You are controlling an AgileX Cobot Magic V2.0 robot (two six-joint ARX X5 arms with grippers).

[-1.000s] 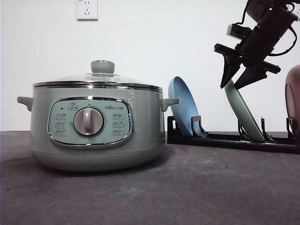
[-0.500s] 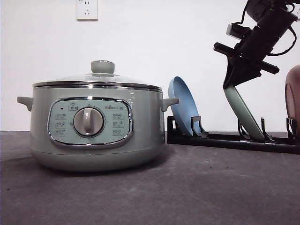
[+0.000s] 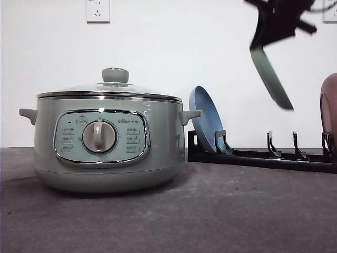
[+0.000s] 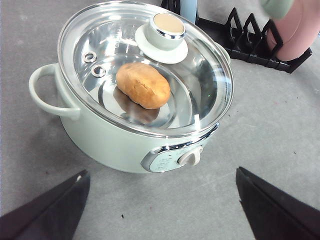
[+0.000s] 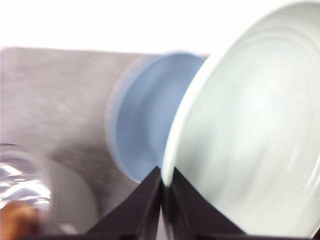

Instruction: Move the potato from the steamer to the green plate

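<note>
The pale green steamer (image 3: 108, 142) stands on the table at the left with its glass lid (image 4: 145, 65) on. Through the lid, the orange-brown potato (image 4: 144, 85) lies inside. My left gripper (image 4: 160, 175) hovers in front of the steamer, short of it, open, with its dark fingers (image 4: 55, 205) wide apart and nothing between them. High at the right, my right gripper (image 3: 259, 45) is shut on the rim of the green plate (image 3: 271, 76), which hangs tilted in the air above the rack. In the right wrist view the fingertips (image 5: 150, 200) pinch the green plate's (image 5: 250, 140) edge.
A black dish rack (image 3: 263, 158) sits right of the steamer. It holds a blue plate (image 3: 205, 118) at its left end and a pink plate (image 3: 329, 113) at its right end. The slots between them are free. Grey table stretches in front.
My right gripper went from open around the green plate's rim to shut on it. It then lifted the plate up out of the rack. The steamer has not moved.
</note>
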